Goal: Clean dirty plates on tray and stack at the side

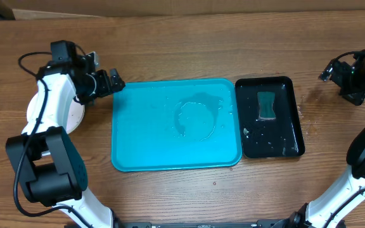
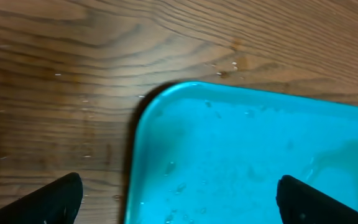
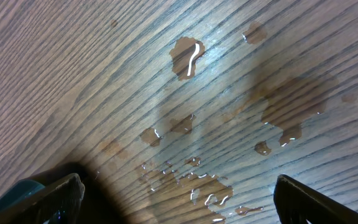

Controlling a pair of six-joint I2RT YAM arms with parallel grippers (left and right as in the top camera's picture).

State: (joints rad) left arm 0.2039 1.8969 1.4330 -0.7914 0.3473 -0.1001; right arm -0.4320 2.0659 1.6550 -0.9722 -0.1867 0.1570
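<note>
Showing the tray (image 1: 176,123) wet and bare of plates, long axis running left to right at the middle of the counter (image 1: 182,44). Plates (image 1: 75,119) stacked on the counter just beside the tray's left short edge, half hidden under the left arm (image 1: 43,104); only a white rim visible, number not discernible. Left jaws spread wide and empty, hovering at the tray's far left corner, with the stack to their left and nearer the base. Right jaws equally wide and empty, over puddles (image 3: 191,56) beyond the black tray (image 1: 270,117) and sponge (image 1: 267,106). Left arm far nearer the stack. Judged essentially complete.
</note>
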